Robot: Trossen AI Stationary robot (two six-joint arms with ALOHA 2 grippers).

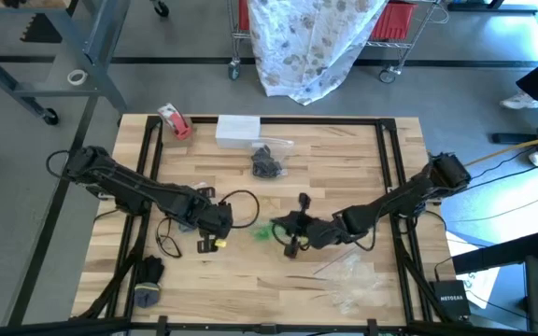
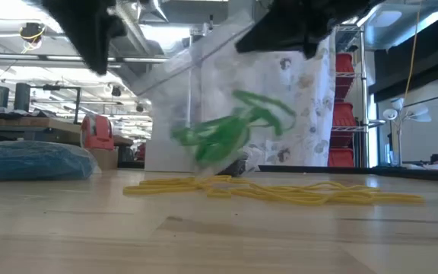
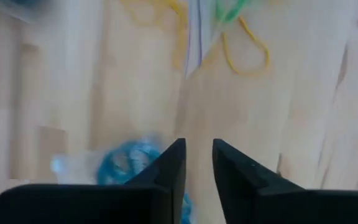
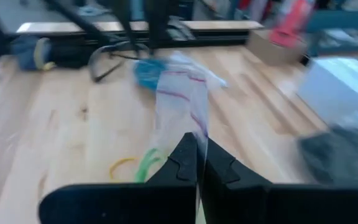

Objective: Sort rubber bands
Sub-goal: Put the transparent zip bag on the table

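Observation:
My right gripper, at mid-table, is shut on a clear plastic bag with green rubber bands in it. Loose yellow bands lie flat on the wood below it. My left gripper hovers open a short way to the left, above a bag of blue bands and touching nothing. A bag of black bands lies toward the far edge. My right gripper pinches the clear bag between its two fingers at one edge, near the red zip line. In the low view the bag hangs slanted below the gripper, clear of the table, with the green bands in its lower part.
A red-and-white tape roll and a white box sit at the far edge. More clear bags lie near the right front. A black cable loops by the left arm. A dark frame runs along the table's sides.

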